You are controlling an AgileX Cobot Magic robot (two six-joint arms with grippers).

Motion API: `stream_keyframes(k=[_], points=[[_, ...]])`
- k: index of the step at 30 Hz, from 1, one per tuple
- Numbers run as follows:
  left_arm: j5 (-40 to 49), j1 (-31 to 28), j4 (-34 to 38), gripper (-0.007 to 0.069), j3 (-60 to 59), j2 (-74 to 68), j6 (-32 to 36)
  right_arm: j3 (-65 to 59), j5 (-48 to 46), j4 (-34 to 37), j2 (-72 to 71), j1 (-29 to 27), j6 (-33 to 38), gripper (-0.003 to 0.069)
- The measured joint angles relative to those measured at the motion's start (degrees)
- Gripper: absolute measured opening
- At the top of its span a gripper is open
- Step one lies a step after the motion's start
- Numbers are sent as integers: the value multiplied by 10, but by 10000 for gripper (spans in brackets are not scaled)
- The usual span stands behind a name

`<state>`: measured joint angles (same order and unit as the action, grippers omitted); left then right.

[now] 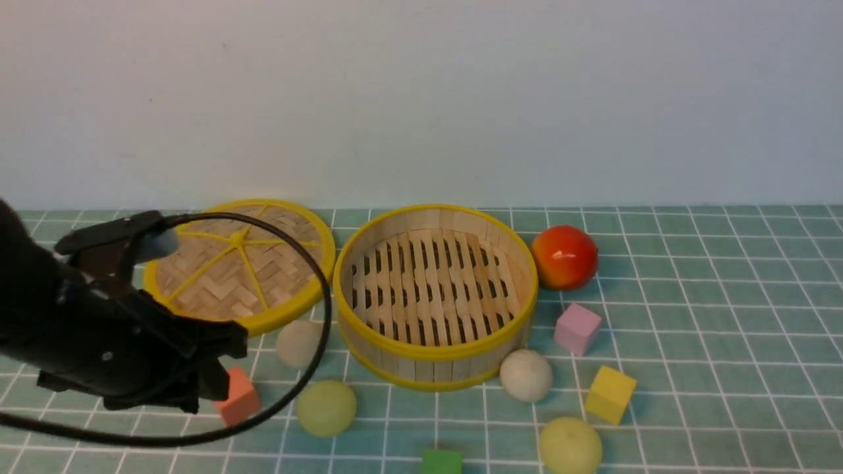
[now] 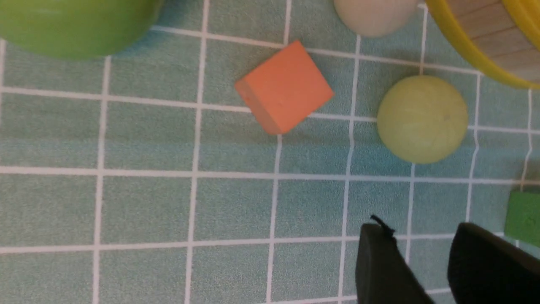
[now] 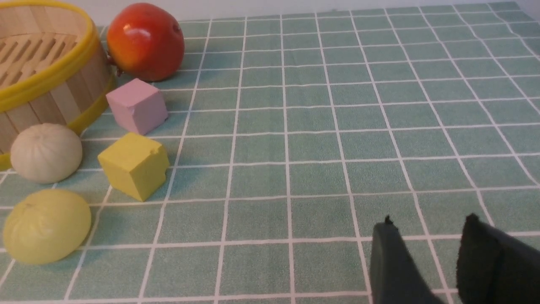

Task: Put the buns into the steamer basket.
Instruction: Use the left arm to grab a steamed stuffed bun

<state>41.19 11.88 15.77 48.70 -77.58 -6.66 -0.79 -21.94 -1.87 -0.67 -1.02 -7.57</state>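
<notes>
While all four buns point(image 1: 525, 375) lie on the bench point(image 1: 724, 296) around the empty basket point(image 1: 435, 353), the green bun point(image 2: 422, 119) sits just ahead of my left jaws, which stand apart and hold nothing; being round, it offers no long axis. My left wrist view shows that line-up. My right jaws, also apart and empty, are well off from the two buns on that side.

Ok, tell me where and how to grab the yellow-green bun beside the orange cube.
Grip the yellow-green bun across its widest middle, coming straight down from above. It is a round ball sitting free on the cloth, with the orange cube and steamer basket nearby, so the top looks clearest. The open left gripper is nearest.
</notes>
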Motion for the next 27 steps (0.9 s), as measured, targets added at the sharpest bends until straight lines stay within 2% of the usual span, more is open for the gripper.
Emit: stream_keyframes(k=[5,9,13,16,23,27], points=[[43,68,-45,238,56,-75,1,0,0,0,0,0,0,240],[66,125,-126,238,87,-119,-80,0,0,0,0,0,0,240],[69,136,-184,238,105,-133,-139,0,0,-1,0,0,0,240],[38,137,-223,238,110,-138,-186,0,0,-1,0,0,0,240],[-43,137,-227,238,111,-139,-194,0,0,-1,0,0,0,240],[-66,137,-195,238,111,-142,-187,0,0,-1,0,0,0,240]])
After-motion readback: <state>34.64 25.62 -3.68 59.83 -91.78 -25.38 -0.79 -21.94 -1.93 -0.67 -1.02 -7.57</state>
